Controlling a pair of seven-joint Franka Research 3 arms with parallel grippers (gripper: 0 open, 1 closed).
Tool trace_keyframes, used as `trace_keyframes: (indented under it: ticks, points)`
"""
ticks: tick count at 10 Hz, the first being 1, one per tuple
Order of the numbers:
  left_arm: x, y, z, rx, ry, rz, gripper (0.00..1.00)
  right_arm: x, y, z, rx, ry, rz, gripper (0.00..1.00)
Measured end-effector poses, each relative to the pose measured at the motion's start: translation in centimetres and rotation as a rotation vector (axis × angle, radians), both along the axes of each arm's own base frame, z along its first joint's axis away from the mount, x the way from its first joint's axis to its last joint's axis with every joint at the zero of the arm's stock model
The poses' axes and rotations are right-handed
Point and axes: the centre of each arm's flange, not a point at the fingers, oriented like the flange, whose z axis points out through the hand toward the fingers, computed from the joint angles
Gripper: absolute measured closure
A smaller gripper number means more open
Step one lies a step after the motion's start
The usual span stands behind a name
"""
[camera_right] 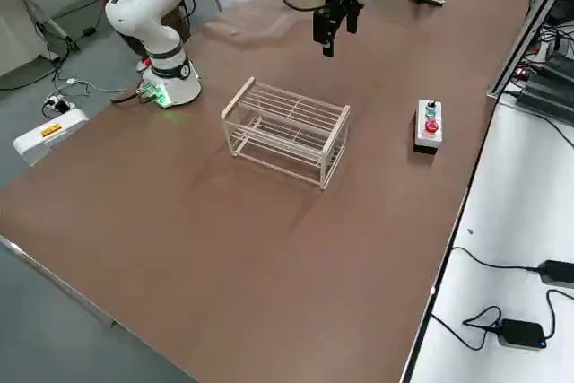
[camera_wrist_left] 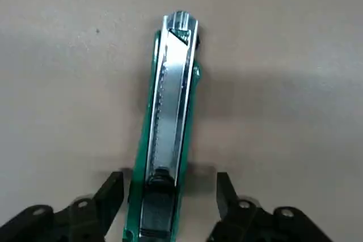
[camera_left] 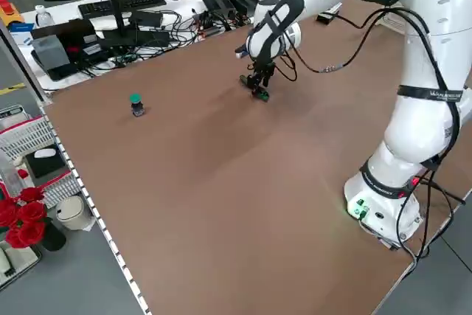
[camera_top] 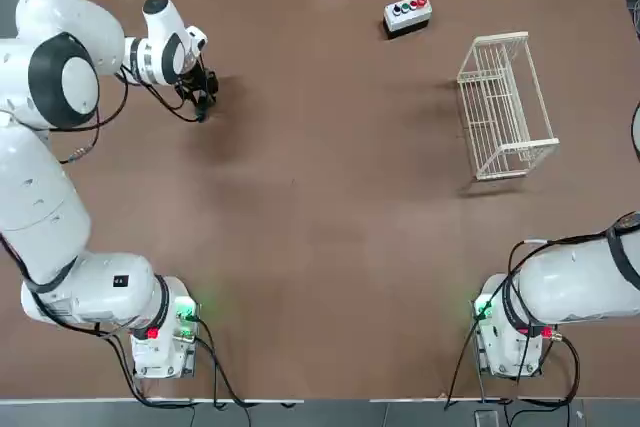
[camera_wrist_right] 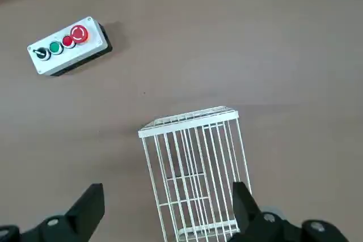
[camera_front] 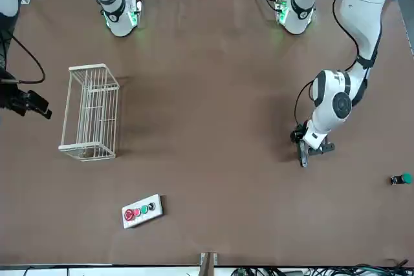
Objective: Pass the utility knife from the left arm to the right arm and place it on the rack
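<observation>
Left gripper (camera_wrist_left: 169, 194): sat low over the table (camera_top: 330, 247) in the upper left of the top view, fingers pointing down, jaws spread on either side of the utility knife with a gap on each side; no pinch visible.
Utility knife (camera_wrist_left: 167, 123): lay flat on the table between the left fingers (camera_wrist_left: 110, 191), green body with a silver blade channel and a black slider, its tip pointing away from the wrist camera.
Right gripper (camera_wrist_right: 167, 211): hung above the table at the left edge of the front view, jaws wide apart and holding nothing.
Rack (camera_top: 505, 107): stood upright on the table in the upper right of the top view, well apart from the knife.
Button box (camera_top: 408, 13): rested at the top centre of the top view, near the rack.
Green-capped knob (camera_front: 401, 179): stood alone at the right edge of the front view.
</observation>
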Motion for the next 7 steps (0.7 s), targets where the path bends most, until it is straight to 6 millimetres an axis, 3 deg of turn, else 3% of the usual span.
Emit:
trace_keyframes:
  ticks: [4, 7]
  points:
    - [1.2, 0.3, 1.0, 0.007, -0.033, -0.006, 0.26, -0.1, 0.8, 0.7, 0.0, -0.004, 0.014, 0.0]
    - [1.8, 0.4, 0.5, 0.019, -0.037, -0.022, 0.3, -0.7, 1.0, 1.9, 0.002, 0.002, 0.019, 0.0]
